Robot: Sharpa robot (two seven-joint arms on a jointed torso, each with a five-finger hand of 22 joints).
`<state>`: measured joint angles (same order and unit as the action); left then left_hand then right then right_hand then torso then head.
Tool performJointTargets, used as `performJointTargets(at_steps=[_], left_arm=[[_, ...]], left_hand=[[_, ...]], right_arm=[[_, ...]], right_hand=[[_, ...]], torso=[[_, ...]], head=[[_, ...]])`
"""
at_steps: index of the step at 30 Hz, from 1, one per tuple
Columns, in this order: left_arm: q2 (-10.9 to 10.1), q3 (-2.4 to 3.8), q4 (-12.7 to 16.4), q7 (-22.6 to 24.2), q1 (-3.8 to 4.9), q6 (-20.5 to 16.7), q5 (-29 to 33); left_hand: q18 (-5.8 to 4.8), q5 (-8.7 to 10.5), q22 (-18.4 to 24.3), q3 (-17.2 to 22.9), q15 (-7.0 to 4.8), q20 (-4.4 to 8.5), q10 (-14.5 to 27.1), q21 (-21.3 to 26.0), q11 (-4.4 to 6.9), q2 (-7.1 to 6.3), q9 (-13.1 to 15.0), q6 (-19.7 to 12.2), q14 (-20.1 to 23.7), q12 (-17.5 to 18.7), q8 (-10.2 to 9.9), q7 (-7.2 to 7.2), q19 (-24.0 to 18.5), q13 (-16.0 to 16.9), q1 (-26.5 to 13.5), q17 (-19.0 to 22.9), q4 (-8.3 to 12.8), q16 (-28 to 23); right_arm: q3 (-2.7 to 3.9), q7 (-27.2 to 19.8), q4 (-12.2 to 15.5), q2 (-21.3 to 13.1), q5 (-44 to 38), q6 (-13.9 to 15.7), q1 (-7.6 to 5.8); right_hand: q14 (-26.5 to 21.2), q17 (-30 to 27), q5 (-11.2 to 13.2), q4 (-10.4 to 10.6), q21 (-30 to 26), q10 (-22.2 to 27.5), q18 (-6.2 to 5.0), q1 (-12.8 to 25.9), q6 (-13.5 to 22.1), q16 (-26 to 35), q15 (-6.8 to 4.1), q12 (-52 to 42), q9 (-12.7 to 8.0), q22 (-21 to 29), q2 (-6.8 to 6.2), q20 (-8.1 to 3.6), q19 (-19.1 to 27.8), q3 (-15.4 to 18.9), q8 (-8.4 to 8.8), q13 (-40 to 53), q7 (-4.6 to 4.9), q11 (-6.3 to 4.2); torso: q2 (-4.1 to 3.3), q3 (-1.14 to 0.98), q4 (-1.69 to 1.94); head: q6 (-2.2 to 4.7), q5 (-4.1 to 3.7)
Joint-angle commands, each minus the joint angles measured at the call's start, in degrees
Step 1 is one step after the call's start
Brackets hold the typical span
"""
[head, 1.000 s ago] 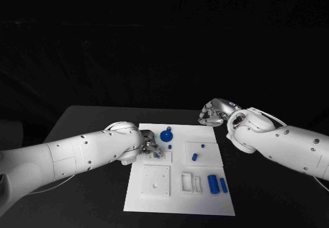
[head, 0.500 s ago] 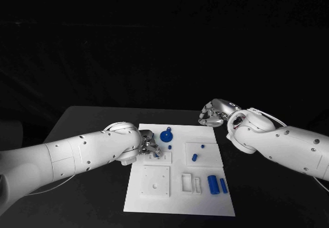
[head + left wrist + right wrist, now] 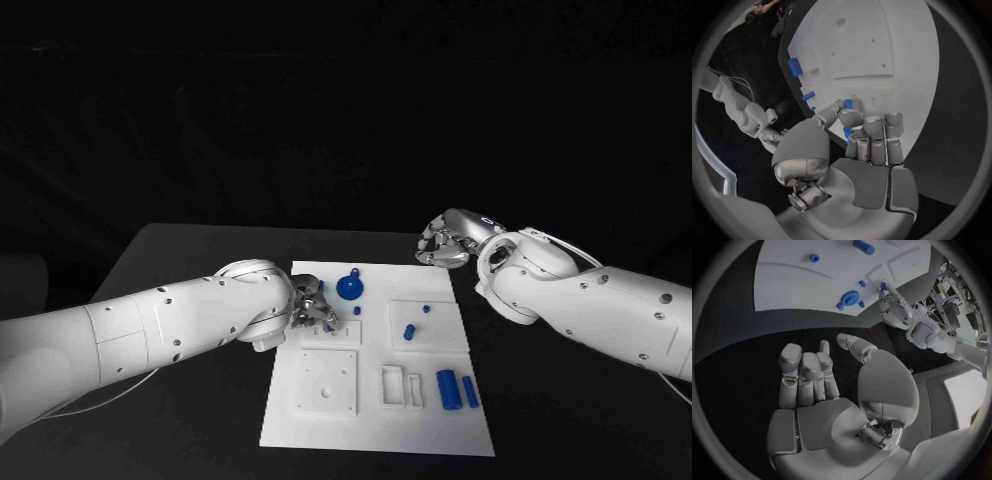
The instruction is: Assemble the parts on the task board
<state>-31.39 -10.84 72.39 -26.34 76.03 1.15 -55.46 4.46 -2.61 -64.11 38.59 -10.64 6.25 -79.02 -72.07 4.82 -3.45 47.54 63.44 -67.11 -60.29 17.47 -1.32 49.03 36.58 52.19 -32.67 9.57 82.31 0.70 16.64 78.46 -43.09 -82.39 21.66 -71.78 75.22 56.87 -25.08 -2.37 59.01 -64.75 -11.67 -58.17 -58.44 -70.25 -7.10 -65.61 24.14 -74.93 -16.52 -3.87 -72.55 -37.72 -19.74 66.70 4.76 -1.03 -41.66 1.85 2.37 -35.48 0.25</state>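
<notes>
Pinching small blue part (image 3: 848, 104) in my left robot hand (image 3: 856, 145) over task board (image 3: 378, 420); right robot hand (image 3: 444, 243) empty, fingers apart, beyond board's far corner.

Robotics lab, black table (image 3: 188, 260) against dark backdrop, white task board (image 3: 378, 420), equipment racks (image 3: 957, 295) behind
</notes>
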Motion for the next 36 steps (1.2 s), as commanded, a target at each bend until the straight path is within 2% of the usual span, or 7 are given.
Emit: performJointTargets(at_steps=[1,6,13,18,24,30,36], left_arm=[[-1.0,0.91,1.2,2.5,0.12,-0.7,5.4],[-3.7,2.01,2.9,8.3,0.14,-0.2,15.2],[-6.8,2.17,4.4,17.0,0.14,1.0,26.0],[-8.3,2.13,5.5,21.7,0.07,1.5,28.9],[-9.5,2.04,6.3,26.0,-0.17,1.2,31.1],[-10.1,1.97,6.9,26.5,-0.46,1.6,31.4],[-10.3,1.94,7.2,26.3,-0.54,2.1,31.4]], left_hand=[[0.21,-0.15,0.1,1.3,-0.55,8.98,2.8,-0.3,0.39,2.01,0.1,0.1,0.6,-0.1,0.0,0.08,-0.3,0.0,2.6,0.0,0.9,0.1],[0.2,-0.15,0.1,1.4,-0.53,8.97,2.7,-0.3,0.38,2.08,0.1,0.1,0.6,-0.1,-0.1,0.07,-0.3,0.0,2.7,0.0,1.1,0.2],[0.03,-0.15,0.4,1.4,-0.26,8.82,3.0,-0.1,0.1,2.16,0.0,-0.4,0.9,0.1,-0.4,-0.2,-0.8,-0.2,2.5,0.1,1.1,0.0],[-0.05,-0.15,0.5,1.2,-0.15,8.75,3.2,0.0,-0.03,2.17,-0.1,-0.6,1.1,0.3,-0.6,-0.33,-1.0,-0.3,2.4,0.2,1.1,-0.2],[-0.13,-0.16,0.8,1.3,0.25,8.69,3.4,0.1,-0.49,2.46,-0.5,-2.1,1.4,0.3,-1.7,-0.82,-1.3,-0.4,2.9,0.2,1.5,-0.3],[-0.17,-0.16,0.9,1.4,0.44,8.66,3.5,0.1,-0.69,2.61,-0.7,-2.6,1.5,0.2,-2.0,-1.03,-1.5,-0.4,3.3,0.2,1.7,-0.2],[-0.2,-0.16,0.9,1.4,0.49,8.64,3.6,0.1,-0.73,2.62,-0.7,-2.6,1.5,0.2,-2.1,-1.06,-1.5,-0.4,3.4,0.2,1.8,-0.2]], right_arm=[[0.0,-3.2,0.5,-0.1,1.0,-0.5,0.03],[-0.13,-9.5,1.8,-0.1,1.4,-0.3,0.13],[-1.13,-17.1,4.8,-0.4,1.3,-0.5,0.4],[-2.44,-20.5,7.0,-0.5,1.2,-0.7,0.77],[-3.52,-21.8,8.6,-0.3,-0.4,0.0,1.48],[-3.8,-22.4,10.0,-0.1,-0.5,0.0,1.76],[-3.88,-22.4,10.2,0.0,-0.5,1.7,1.86]], right_hand=[[0.0,0.1,-0.2,-0.2,-0.2,0.6,-3.33,-0.1,0.0,0.3,-0.05,0.4,-0.1,-0.4,0.31,-0.48,0.1,0.3,0.34,-0.1,0.66,0.03],[0.0,0.1,0.9,-1.6,-0.3,0.7,-3.33,-1.3,1.3,0.3,0.27,0.3,-0.3,-0.5,0.46,-0.56,0.2,0.4,1.0,0.0,1.05,0.4],[-0.3,0.2,6.7,-6.3,-0.4,1.0,-3.33,-4.2,2.9,0.5,0.92,0.3,-0.5,-0.7,1.39,-0.22,0.8,0.9,1.67,0.0,1.72,1.04],[-0.7,0.4,6.5,-10.0,-0.4,1.5,-3.33,-4.3,4.9,0.5,1.67,0.2,-0.7,-0.8,2.66,0.06,1.3,4.1,2.56,0.0,2.55,1.86],[-0.9,0.5,6.2,-11.8,-0.6,1.9,-3.33,-4.7,5.8,0.6,1.91,0.2,-0.7,-0.8,3.15,0.23,1.6,5.1,2.89,0.0,2.82,2.1],[-1.0,0.5,6.0,-12.6,-0.7,2.2,-3.33,-4.6,6.6,0.6,2.13,0.3,-0.9,-0.8,3.21,0.3,1.7,5.8,3.3,0.0,3.09,2.35],[-1.1,0.6,5.8,-13.1,-0.8,2.4,-3.33,-4.5,7.6,0.6,2.41,0.3,-1.1,-0.8,3.44,0.32,1.8,6.4,3.73,0.0,3.41,2.66]], torso=[[0.03,0.04,0.1],[0.09,0.01,0.17],[0.08,0.07,0.18],[-0.03,0.15,0.04],[0.0,0.06,0.17],[0.0,0.07,0.24],[-0.03,0.03,0.04]], head=[[0.06,-0.19],[0.23,-0.39],[0.8,-0.55],[1.38,-0.68],[1.69,-0.63],[1.9,-0.54],[2.06,-0.31]])
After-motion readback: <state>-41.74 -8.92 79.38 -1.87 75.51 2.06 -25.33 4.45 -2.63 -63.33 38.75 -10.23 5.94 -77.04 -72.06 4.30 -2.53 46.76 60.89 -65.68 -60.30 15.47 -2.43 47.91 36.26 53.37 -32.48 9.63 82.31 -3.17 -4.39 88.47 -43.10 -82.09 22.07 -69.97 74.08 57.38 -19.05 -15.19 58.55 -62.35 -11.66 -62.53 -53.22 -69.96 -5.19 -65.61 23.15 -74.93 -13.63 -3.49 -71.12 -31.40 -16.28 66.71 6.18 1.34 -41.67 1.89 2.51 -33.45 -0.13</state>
